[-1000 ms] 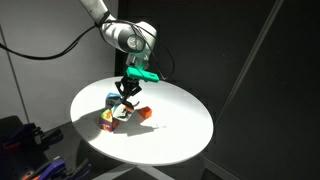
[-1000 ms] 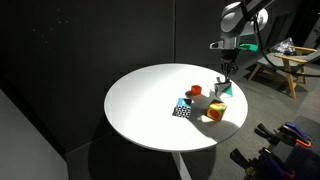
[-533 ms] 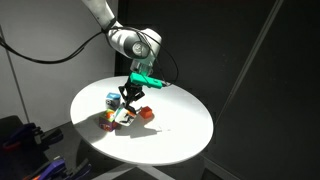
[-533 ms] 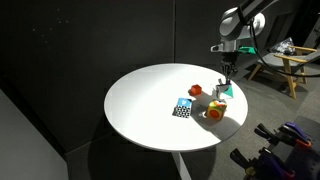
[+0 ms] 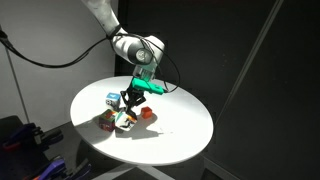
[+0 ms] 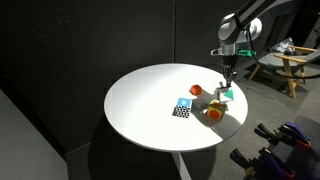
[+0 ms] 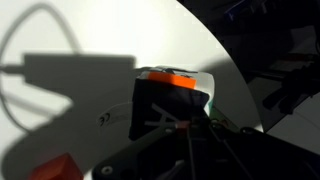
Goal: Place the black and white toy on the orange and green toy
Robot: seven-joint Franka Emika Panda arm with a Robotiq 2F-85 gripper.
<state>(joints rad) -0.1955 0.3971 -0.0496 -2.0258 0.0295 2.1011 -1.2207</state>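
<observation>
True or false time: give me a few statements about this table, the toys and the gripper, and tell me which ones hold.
1. The table is round and white. True.
2. The gripper is parked well away from the table. False: it hangs low over the toys, close to the orange and green toy.
3. A blue-topped cube with a black and white face sits on the table. True.
4. The small orange cube is stacked on the blue-topped cube. False: it lies on the table by itself, apart from that cube.
5. The toys are spread all over the table. False: they are clustered toward one edge.
</observation>
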